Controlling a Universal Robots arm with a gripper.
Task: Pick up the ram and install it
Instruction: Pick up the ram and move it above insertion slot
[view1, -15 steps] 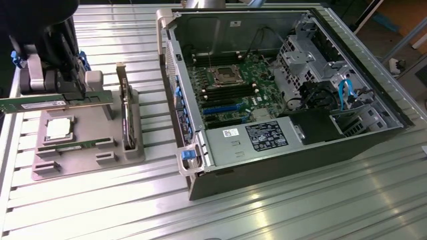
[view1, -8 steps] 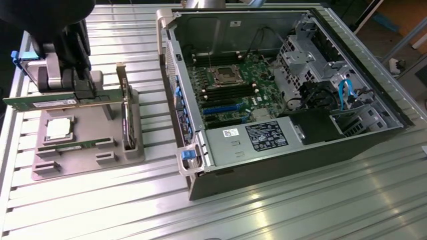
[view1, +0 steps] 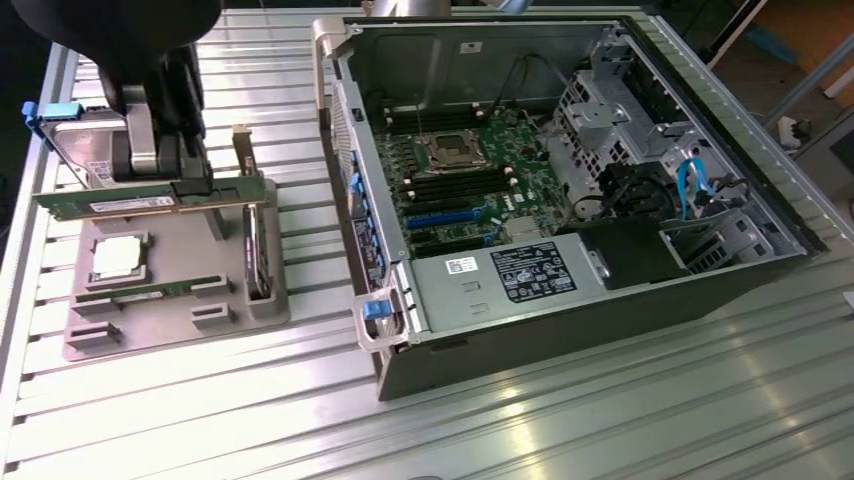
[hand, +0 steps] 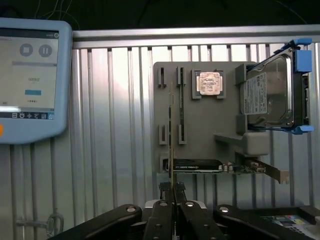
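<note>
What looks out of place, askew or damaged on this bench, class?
Nothing looks damaged or spilled. One long green ram stick is out of the grey holder tray, gripped in the black hand above it; its twin green stick sits slotted in the tray.

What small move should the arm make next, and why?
Probably carry the ram sideways toward the case on the exterior view's right. The jaws are shut on it, it hangs above the holder, and the board's slots lie inside that case.
</note>
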